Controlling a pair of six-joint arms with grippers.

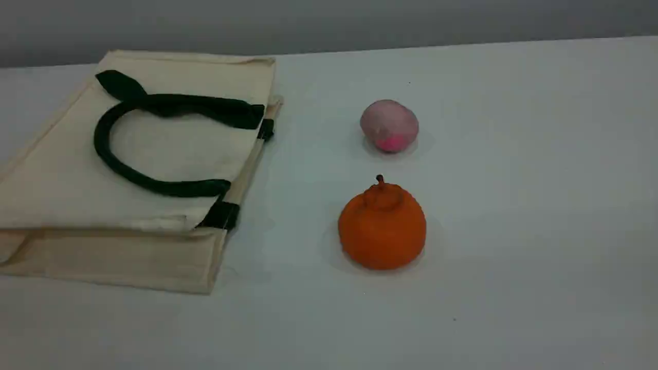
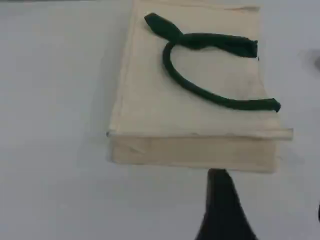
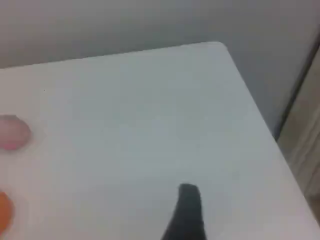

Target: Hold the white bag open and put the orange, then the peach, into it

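The white bag [image 1: 67, 169] lies flat and closed at the table's left, one dark green handle [image 1: 110, 159] looped on top. It fills the upper part of the left wrist view as bag [image 2: 200, 115]. The orange [image 1: 382, 231] sits upright to the bag's right, with the peach [image 1: 389, 125] behind it. Both fruits peek in at the left edge of the right wrist view: peach [image 3: 12, 132], orange [image 3: 4, 212]. No arm shows in the scene view. My left gripper [image 2: 269, 196] hovers short of the bag's near edge, open and empty. Over bare table, one right fingertip [image 3: 189, 200] shows with nothing against it.
The table [image 1: 514, 205] is a plain white surface. Its right edge and far corner [image 3: 220, 47] show in the right wrist view, with a grey wall behind.
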